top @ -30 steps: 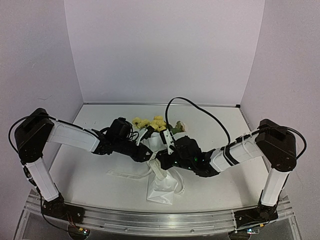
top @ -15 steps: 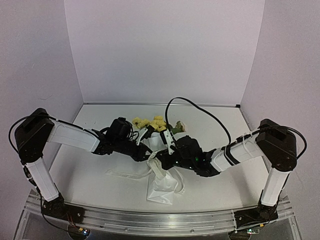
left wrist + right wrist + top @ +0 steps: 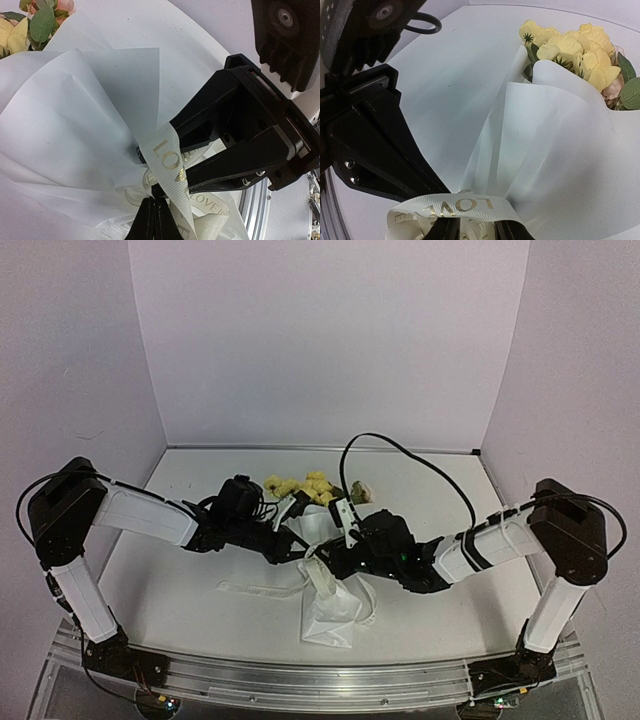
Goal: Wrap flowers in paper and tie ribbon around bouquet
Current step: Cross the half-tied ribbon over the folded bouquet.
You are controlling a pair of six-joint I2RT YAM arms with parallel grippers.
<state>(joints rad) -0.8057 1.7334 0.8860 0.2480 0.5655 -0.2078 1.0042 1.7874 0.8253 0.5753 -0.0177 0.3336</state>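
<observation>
The bouquet lies on the table between my two grippers. Its yellow flowers (image 3: 300, 483) (image 3: 575, 45) point to the back, out of the white paper (image 3: 330, 615) (image 3: 560, 150) (image 3: 75, 125) cone. The cream ribbon (image 3: 170, 160) (image 3: 455, 205), printed "LOVE" in gold, loops around the cone's waist, and one tail (image 3: 250, 588) trails left on the table. My left gripper (image 3: 153, 202) (image 3: 300, 545) is pressed shut at the ribbon's knot, a strand running along its right finger. My right gripper (image 3: 477, 230) (image 3: 335, 558) faces it, jaws slightly apart, with a ribbon loop lying across the gap.
Both grippers nearly touch over the waist of the cone. The white table (image 3: 180, 590) stretches left and right of the arms. Lilac walls close the back and the sides. A metal rail (image 3: 300, 680) runs along the near edge.
My left jaws have closed fully at the ribbon. My right jaws have parted a little, and that arm has drifted slightly right. The cone's lower end shifted right with it.
</observation>
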